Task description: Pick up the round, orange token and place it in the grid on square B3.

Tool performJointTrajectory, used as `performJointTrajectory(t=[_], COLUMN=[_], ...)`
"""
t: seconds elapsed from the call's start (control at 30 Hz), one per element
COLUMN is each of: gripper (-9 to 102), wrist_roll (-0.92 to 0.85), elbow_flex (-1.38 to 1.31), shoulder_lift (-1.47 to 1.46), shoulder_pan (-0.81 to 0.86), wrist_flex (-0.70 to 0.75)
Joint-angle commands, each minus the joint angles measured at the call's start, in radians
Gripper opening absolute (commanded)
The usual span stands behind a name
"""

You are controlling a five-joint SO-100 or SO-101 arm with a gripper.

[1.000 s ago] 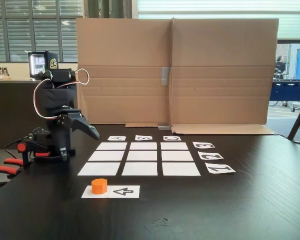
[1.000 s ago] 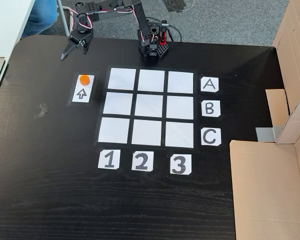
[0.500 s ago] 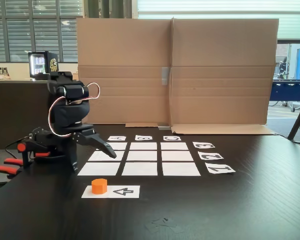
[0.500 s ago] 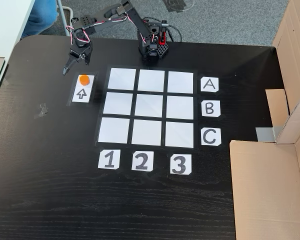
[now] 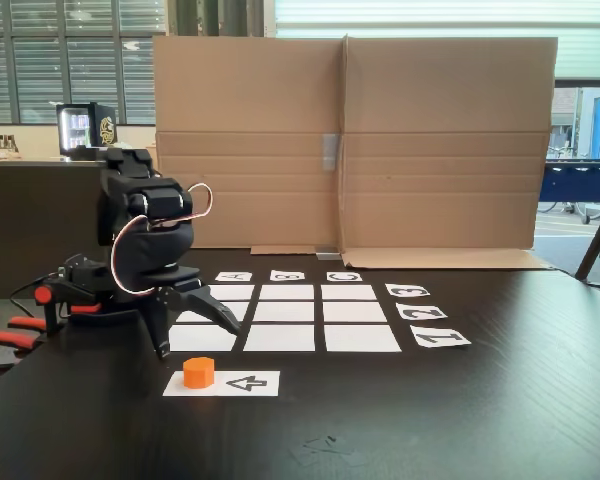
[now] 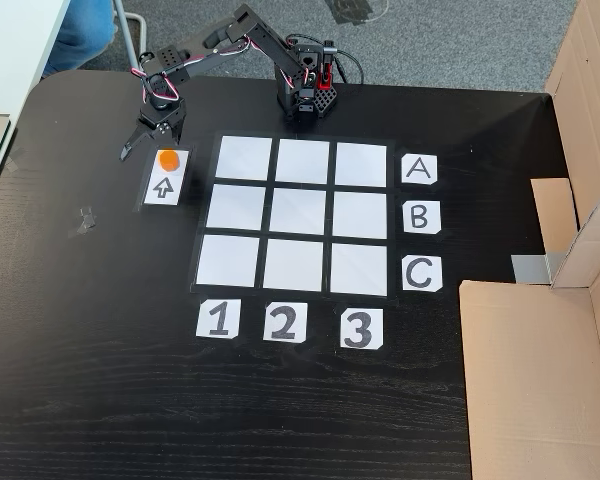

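The orange token [image 5: 199, 372] [image 6: 168, 159] rests on the end of a white strip with a black arrow [image 5: 248, 382] [image 6: 163, 189], beside the grid [image 5: 279, 338] [image 6: 300, 214]. My gripper [image 5: 195, 338] [image 6: 148, 147] is open and hangs low, just behind the token in the side fixed view. In the top fixed view it sits just above and left of the token. One finger [image 5: 225, 322] points away from the grid and the other finger [image 5: 163, 350] hangs down. Nothing is between them. Square B3 [image 5: 286, 292] [image 6: 360, 214] is a bare white cell.
The arm's base [image 6: 302, 95] stands at the table's edge by row A. Red-orange clamp handles [image 5: 8, 338] stick out at the left. A tall cardboard wall [image 5: 345, 140] [image 6: 540, 370] closes off the far side beyond the letter cards. Number cards [image 6: 282, 322] line another side.
The arm has swung out and down from beside its base toward the token. The open gripper is now lower and close to the strip; the token has not moved.
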Motion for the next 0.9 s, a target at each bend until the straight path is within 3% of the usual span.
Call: performJointTrajectory(t=[0.0, 0.63, 0.87], gripper=[75, 80, 73], wrist_roll=[0.034, 0.118, 0.118], elbow_flex=[-0.038, -0.025, -0.012], shoulder_lift=[-0.002, -0.037, -0.041], shoulder_pan=[-0.017, -0.006, -0.002], wrist_flex=[-0.017, -0.080, -0.103])
